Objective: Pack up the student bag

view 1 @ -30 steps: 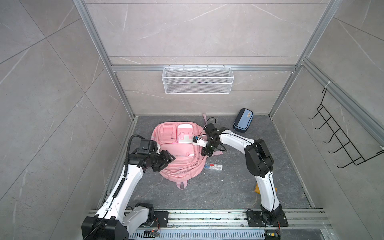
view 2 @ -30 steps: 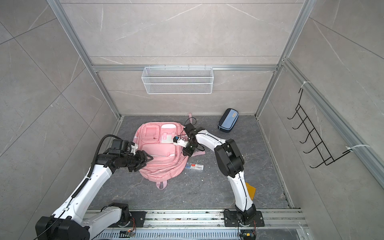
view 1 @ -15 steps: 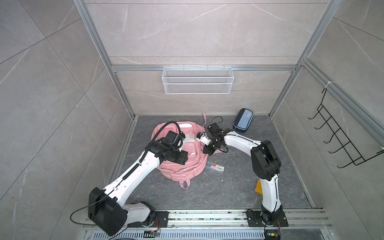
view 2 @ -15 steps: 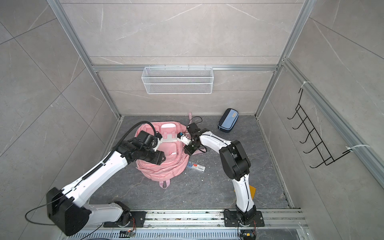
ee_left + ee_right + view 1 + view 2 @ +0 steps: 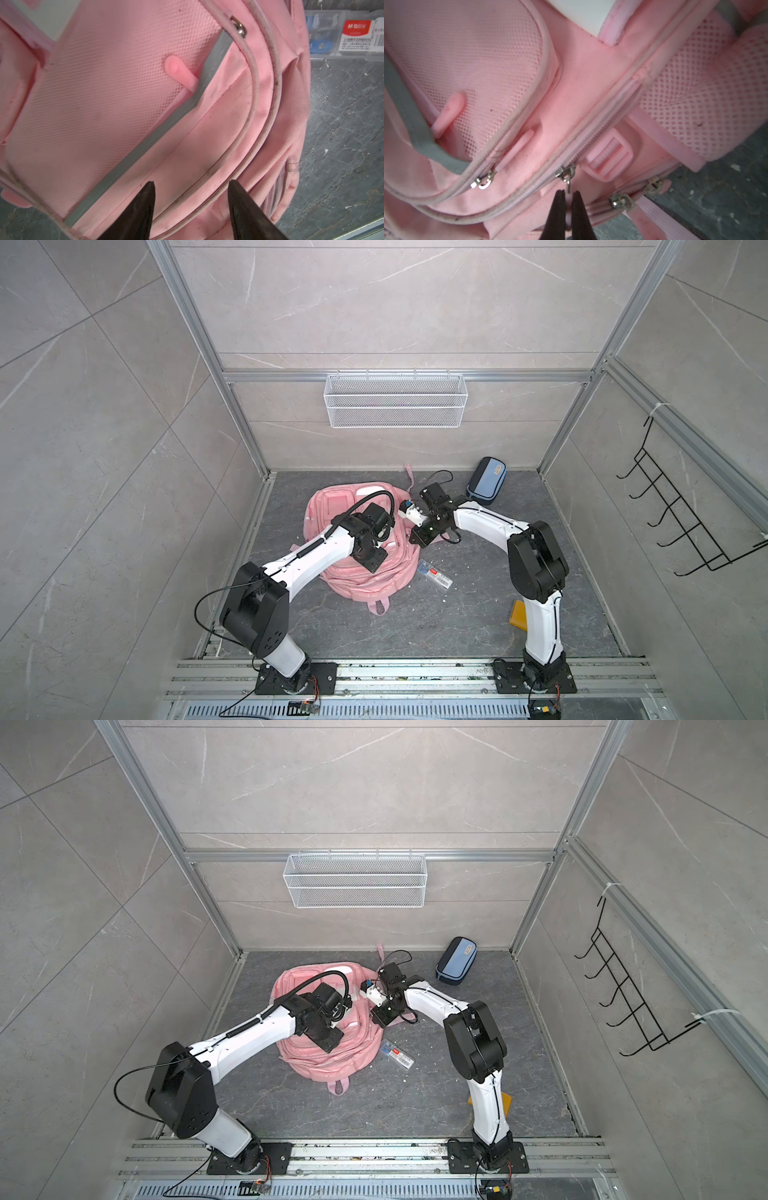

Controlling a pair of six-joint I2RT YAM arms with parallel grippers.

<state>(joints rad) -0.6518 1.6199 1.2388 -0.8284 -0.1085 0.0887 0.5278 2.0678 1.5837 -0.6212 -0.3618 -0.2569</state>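
pink student bag (image 5: 374,580) lies mid-floor. right gripper (image 5: 569,193) has its jaws clamped on a zip pull (image 5: 566,176); left gripper (image 5: 191,185) hovers above, jaws apart, empty. opening seems barely begun: blue pencil case (image 5: 486,481), far right, and pen box (image 5: 434,574) lie outside.

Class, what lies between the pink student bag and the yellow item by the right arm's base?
A clear plastic box with a red label, beside the student bag; both top views show it.

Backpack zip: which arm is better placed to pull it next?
Right. The right gripper is shut on the zip pull of the pink backpack, so it probably just needs to draw it along. The left gripper is open above the bag, gripping nothing.
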